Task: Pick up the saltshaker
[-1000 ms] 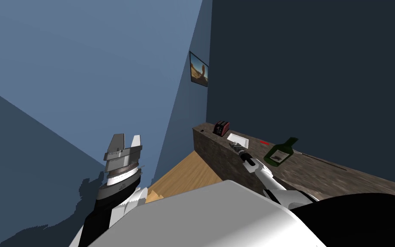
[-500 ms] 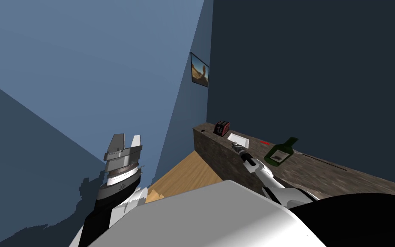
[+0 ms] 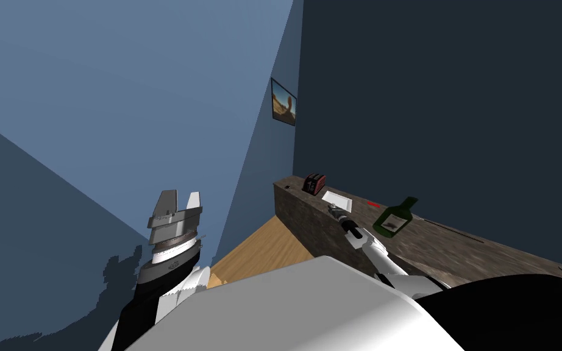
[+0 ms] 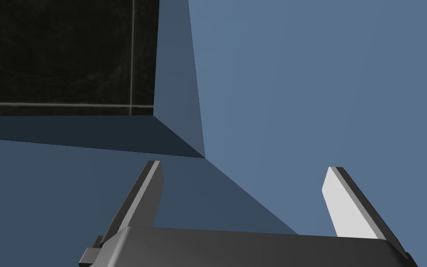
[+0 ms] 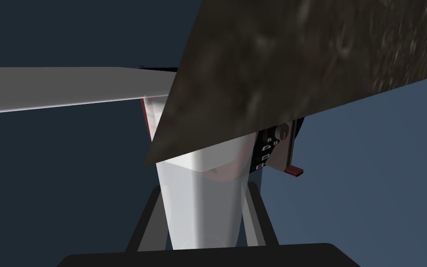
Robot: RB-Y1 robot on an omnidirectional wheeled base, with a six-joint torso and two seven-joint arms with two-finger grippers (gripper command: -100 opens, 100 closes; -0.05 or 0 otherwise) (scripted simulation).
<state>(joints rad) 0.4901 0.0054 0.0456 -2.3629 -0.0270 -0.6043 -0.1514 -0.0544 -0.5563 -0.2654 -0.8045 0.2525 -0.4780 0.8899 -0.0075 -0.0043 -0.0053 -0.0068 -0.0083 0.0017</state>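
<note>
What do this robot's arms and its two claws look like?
The left arm is black lower down, then white and grey rings with a dark marking. The left gripper is a dark grey box carrying two thin, flat, light grey blades with slanted tips. The right gripper is built alike, on a white right forearm with a black wrist.

smooth translucent saltshaker point(image 5: 203, 208), mottled stone-like counter point(image 3: 450, 253), glossy green bottle point(image 3: 393, 220), wooden floor point(image 3: 267, 244).
</note>
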